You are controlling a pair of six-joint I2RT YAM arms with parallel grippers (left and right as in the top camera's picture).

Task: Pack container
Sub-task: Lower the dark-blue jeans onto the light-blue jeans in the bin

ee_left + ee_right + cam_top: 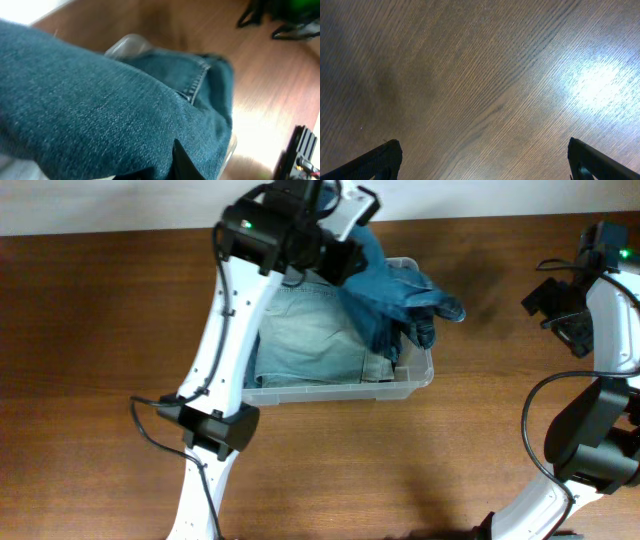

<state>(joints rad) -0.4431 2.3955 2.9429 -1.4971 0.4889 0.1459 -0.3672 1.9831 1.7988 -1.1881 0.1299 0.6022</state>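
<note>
Brown wood-grain desk (90, 330) fills the overhead view, with a pale wall strip (120, 205) along its far edge. A clear, colourless plastic rectangular container (340, 392) with rounded corners sits near the middle of the desk. A folded pair of pale blue jeans (305, 345) lies flat inside it.

The white left arm (225, 330) reaches across the container's left side. Its left pincer (345, 260) hangs over the far edge of the container, clenched on a dark blue pair of jeans (400, 295). That denim bunches up under the pincer and spills over the container's right rim, with a fold hanging in the air just beyond.

The right pincer (480, 162) is well to the right of the container, over bare desk, with its jaws spread wide and nothing between them.

The left wrist view is filled with the dark denim pressed against one black finger (184, 161). It also shows a seam and a rounded clear corner of the container behind, which can also be seen from overhead. The right wrist view shows only wood grain with a bright glare patch. Only the overhead view shows the pale jeans.
</note>
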